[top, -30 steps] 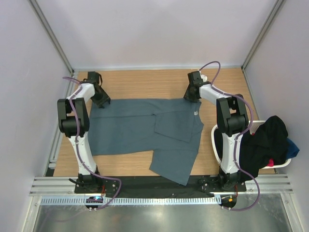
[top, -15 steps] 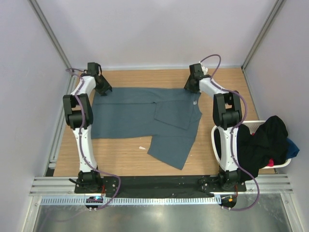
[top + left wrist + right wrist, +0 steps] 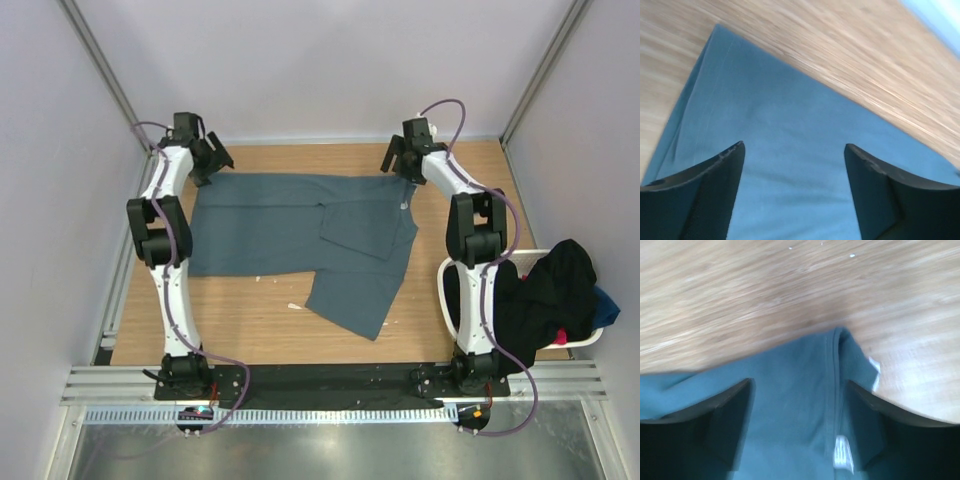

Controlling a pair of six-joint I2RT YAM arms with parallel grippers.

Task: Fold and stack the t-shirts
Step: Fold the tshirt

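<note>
Hanging over the far left corner of the grey-blue t-shirt, the left gripper has its two fingers spread wide with nothing between them, so it holds nothing. I can see only flat cloth under it. The right gripper is spread wide too and holds nothing. It sits over the far right corner, where a seam and a small white tag show. I cannot tell if either one's tips touch the cloth. From both grippers the t-shirt lies toward the near side of the table, back toward the robot. Its long way runs from left to right, from one gripper to the other, along the far edge. One flap is folded over on the right half, and one part sticks out toward the near edge, also on the right. I think the left arm is closer to the left end and the right arm is closer to the flap and the part that sticks out. So each arm should reach back toward itself for the next fold. The other shirts are heaped in the white basket, to the right of the right arm.
</note>
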